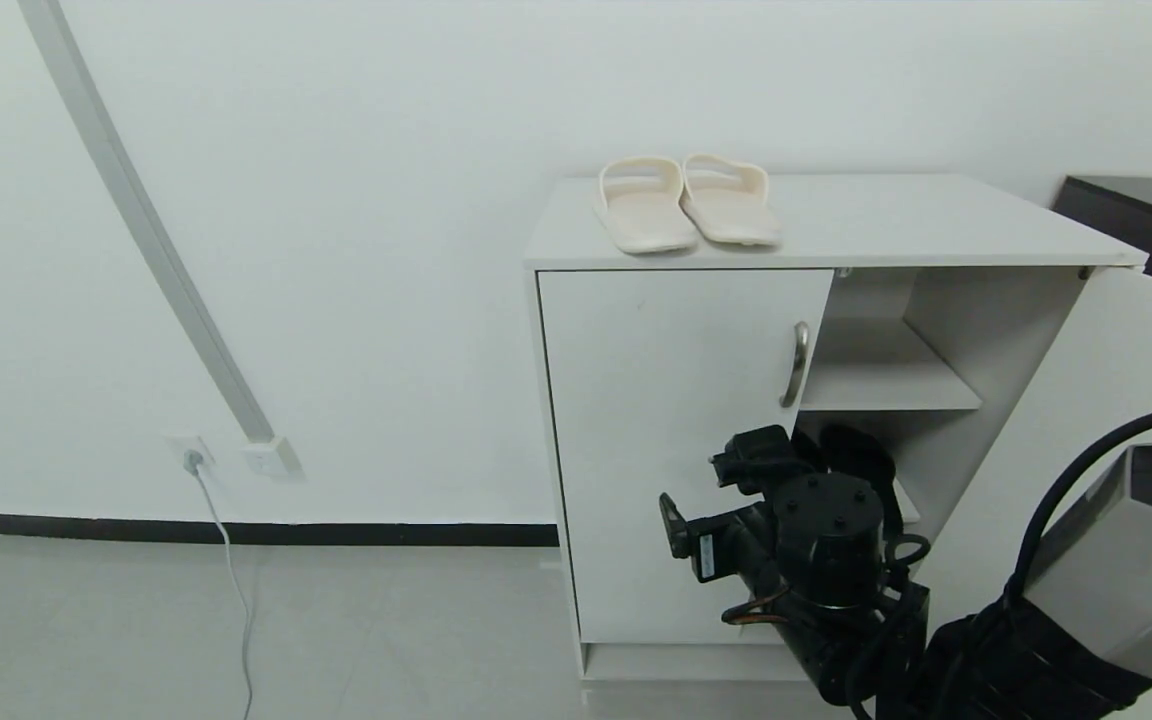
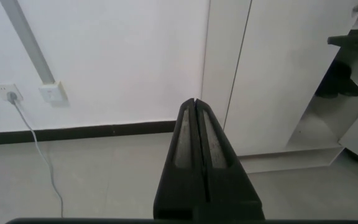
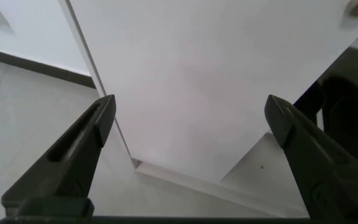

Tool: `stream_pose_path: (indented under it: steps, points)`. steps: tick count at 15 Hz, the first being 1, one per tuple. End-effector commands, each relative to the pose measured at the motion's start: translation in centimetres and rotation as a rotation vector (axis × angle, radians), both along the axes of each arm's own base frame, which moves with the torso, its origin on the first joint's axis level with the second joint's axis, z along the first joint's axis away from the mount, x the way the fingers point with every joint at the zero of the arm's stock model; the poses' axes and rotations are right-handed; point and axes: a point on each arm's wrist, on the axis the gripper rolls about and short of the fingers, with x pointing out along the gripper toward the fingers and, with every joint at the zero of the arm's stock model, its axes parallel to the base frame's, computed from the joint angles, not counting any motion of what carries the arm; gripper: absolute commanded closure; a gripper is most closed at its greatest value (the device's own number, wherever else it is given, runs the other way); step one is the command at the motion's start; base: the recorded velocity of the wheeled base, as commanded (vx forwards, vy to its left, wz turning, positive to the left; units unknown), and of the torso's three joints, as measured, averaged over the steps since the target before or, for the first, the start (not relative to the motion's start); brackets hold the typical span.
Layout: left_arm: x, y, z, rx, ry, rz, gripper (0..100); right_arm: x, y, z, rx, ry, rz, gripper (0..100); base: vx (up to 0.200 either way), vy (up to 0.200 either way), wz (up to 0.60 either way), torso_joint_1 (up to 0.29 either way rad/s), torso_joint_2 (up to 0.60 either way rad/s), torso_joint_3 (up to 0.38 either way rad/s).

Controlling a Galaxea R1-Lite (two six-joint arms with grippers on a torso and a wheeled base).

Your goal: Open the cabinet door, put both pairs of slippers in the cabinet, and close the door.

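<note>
Right arm [image 1: 826, 560] hides most of the dark slippers [image 1: 871, 458] inside the cabinet [image 1: 676, 420]

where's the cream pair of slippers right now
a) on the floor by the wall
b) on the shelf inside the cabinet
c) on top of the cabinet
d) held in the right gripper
c: the cream slippers lie side by side on the flat top of the cabinet, not on the floor or on a shelf inside it.
</note>
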Motion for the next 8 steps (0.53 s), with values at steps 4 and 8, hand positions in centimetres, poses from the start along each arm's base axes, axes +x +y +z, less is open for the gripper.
stream_pose_path:
  steps: [4,8]
  points:
    - [0.01,0.0,-0.01,0.0,0.002,0.0,100,-0.03,-0.03,0.07,0.004,-0.004,-0.002,0,0.0,0.0,0.0,0.157,-0.47,-0.326]
    - [0.01,0.0,-0.01,0.0,0.002,0.0,100,0.36,-0.4,0.02,0.004,-0.003,-0.015,0,0.0,0.0,0.0,0.187,-0.5,-0.317]
